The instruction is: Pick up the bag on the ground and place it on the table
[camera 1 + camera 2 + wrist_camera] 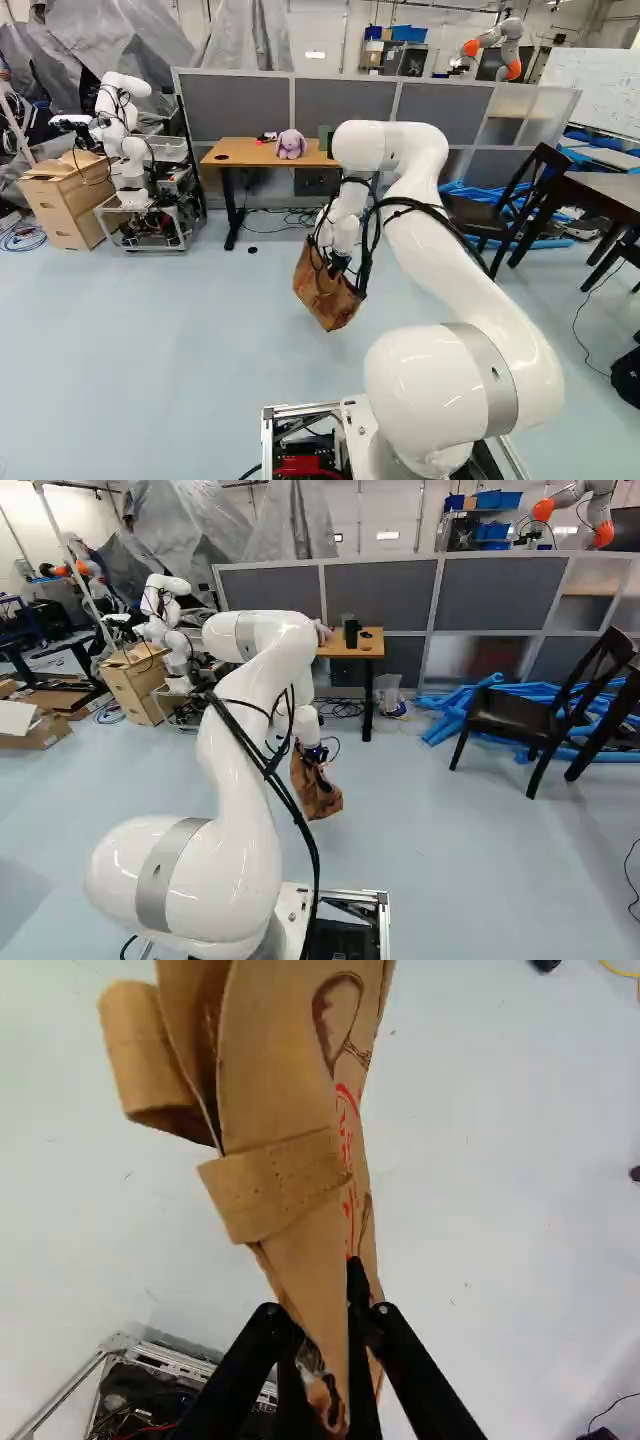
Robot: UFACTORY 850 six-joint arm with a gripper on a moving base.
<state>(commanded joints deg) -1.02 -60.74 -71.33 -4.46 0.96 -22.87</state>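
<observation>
My gripper hangs in the air ahead of the base, shut on the brown paper bag. In the right base view the bag dangles below the wrist, clear of the floor. The wrist view has the gripper pinching the bag's edge, with the folded paper and its strap stretching out ahead of the fingers. The wooden-topped table stands farther off by the grey partition, a purple plush toy on it. Part of the table is hidden behind my arm.
Another robot on a cart stands left of the table, beside wooden drawers. A black chair, a dark table and blue tubes are at the right. Cables lie under the wooden-topped table.
</observation>
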